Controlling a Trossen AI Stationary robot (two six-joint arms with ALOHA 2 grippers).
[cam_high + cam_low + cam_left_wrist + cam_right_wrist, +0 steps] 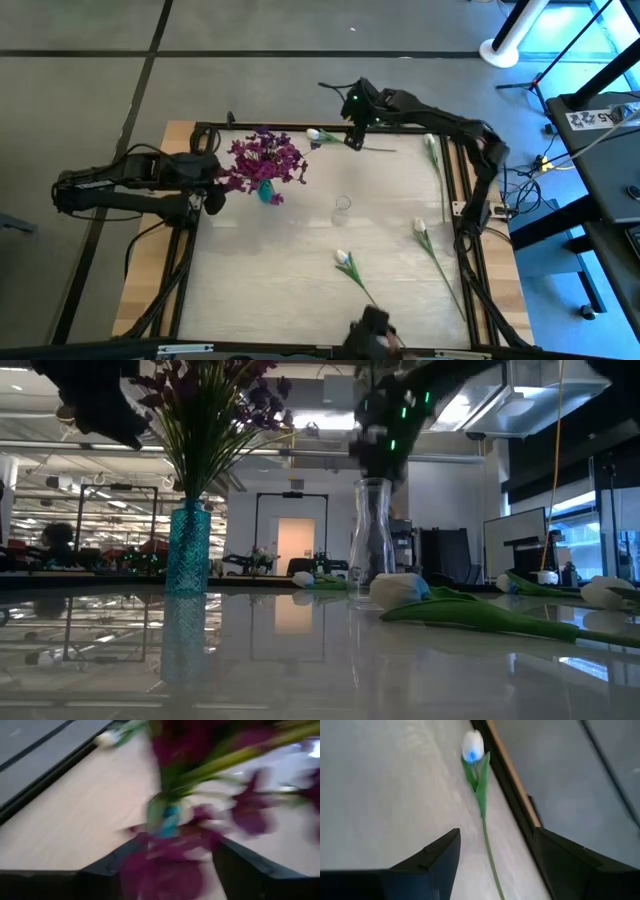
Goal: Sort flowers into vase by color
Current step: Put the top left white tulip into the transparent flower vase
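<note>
- Near edge of pale wood-grain tabletop (300, 290): white tulip (344, 260), thin stem; another (421, 229) toward right edge.
- Centre: clear glass vase (342, 207), narrow waist.
- Left: ribbed teal vase (188, 548) holding purple flowers (265, 157); my left gripper (212, 187) beside it, fingers apart, empty.
- Far edge: my right gripper (352, 140) spread open above a third tulip (473, 746).

The pale wood-grain table (300, 260) looks smooth and glossy, the clear vase (372, 540) looks like glass, the teal vase (188, 548) has a faceted, shiny surface, and the gripper fingers (427, 865) are matt black.
</note>
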